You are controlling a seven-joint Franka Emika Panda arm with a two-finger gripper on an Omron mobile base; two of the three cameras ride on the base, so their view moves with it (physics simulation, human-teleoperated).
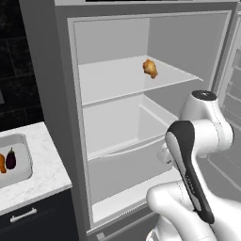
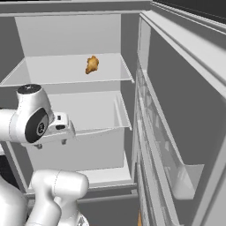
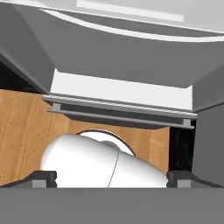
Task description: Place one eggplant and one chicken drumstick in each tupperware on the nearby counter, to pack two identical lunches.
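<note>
A golden-brown chicken drumstick lies on the upper shelf of the open fridge. On the counter at far left sits a pale-grey tupperware. It holds a dark purple eggplant and an orange-brown piece cut off by the frame edge. My gripper hangs low in front of the fridge's drawer, pointing down, well below the drumstick. Its fingertips stand wide apart, open, with nothing between them.
The fridge drawer sits under the shelf. The open fridge door with its shelves stands close on the right. A dark cabinet with a silver handle is below the counter. Wooden floor lies beneath the hand.
</note>
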